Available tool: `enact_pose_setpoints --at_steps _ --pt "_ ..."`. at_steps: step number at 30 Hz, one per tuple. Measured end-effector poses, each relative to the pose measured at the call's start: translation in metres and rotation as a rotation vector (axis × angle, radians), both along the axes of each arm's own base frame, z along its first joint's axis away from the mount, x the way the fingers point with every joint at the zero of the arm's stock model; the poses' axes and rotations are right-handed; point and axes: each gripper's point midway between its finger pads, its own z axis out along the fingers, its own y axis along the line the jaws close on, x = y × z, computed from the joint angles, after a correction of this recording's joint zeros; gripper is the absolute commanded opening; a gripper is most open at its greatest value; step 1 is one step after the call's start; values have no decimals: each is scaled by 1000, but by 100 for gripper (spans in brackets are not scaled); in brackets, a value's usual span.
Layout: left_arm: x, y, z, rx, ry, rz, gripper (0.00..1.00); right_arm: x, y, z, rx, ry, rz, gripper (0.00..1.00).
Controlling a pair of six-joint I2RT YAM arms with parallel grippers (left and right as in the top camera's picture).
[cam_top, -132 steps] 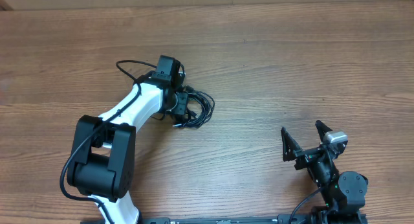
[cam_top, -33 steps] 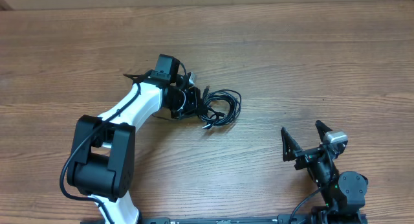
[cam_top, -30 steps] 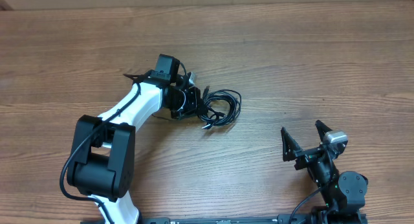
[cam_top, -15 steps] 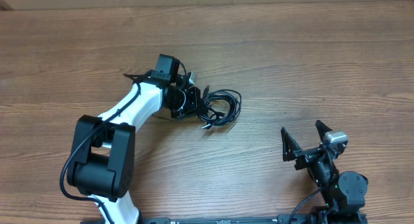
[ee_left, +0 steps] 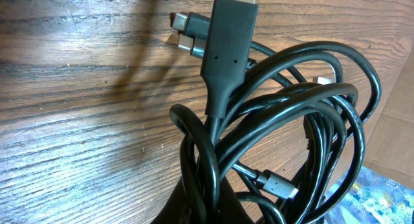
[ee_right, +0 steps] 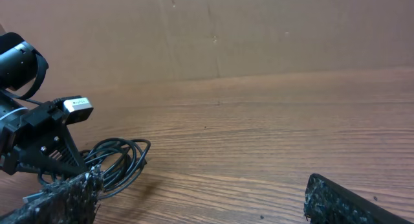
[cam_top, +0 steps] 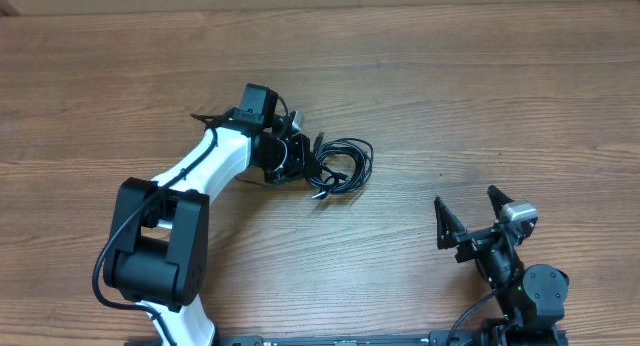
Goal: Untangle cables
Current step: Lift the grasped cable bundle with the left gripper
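Under left hand (cam_top: 298, 155), cables (cam_top: 336, 172) gripped, now farther right.

We take this for a robotics lab bench: a white-and-black arm (cam_top: 200, 171) and a black arm (cam_top: 515, 276) are mounted at the edge of a wood-grain table (cam_top: 450, 86), with a plain brown board wall (ee_right: 259, 30) behind.

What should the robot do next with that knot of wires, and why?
Probably bring the right gripper over to the cables and take an outer loop. The left gripper is shut on one side of the cables, which hang coiled together just above the table. The right gripper stands open and apart from them, near the front edge. One grip alone likely cannot pull the loops apart.
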Motion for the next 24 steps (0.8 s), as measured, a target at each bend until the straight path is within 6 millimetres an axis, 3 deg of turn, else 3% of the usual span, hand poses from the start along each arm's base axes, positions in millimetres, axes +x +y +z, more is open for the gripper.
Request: enact_pose_setpoints --at_steps 24 --pt "1 1 -1 11 -3 3 4 0 0 0 0 0 0 100"
